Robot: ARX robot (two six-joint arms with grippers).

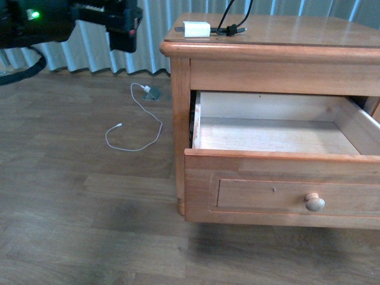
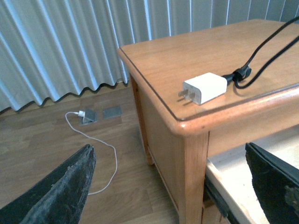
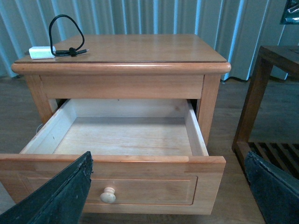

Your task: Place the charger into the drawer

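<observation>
- I've got the left gripper (image 2: pixel 168 148) up high at the left of the front view, over the wood floor (image 1: pixel 71 196). Its jaws stand wide apart, one dark finger (image 2: pixel 60 186) at each side of the wrist picture.
- The right gripper (image 3: pixel 168 158) has its jaws spread wide too, fingers (image 3: pixel 56 196) framing the drawer front. It doesn't show in the front view.
- The charger (image 2: pixel 205 87) is lying flat on top of the nightstand (image 1: pixel 178 119), near the front corner on my left. Neither gripper is touching it.
- Its two prongs point out toward that corner's edge. At its other end the black cable (image 2: pixel 252 60) comes off, bundled just beside the brick and looping up and away.
- The drawer (image 3: pixel 117 159) is pulled well out below the top. I can see the pale bare-wood floor of it and its pale side walls.
- The round knob (image 1: pixel 314 203) sits in the middle of the recessed front panel.
- So the charger sits above and behind the open drawer, not inside it.
- On the floor left of the nightstand, a thin white cable (image 1: pixel 133 124) snakes out in a loop. One end runs to a small grey floor plate (image 1: pixel 153 93) near the curtain (image 2: pixel 56 46).
- In the right wrist view, a darker wooden stand (image 3: pixel 271 84) with a slatted lower shelf stands just beside the nightstand.
</observation>
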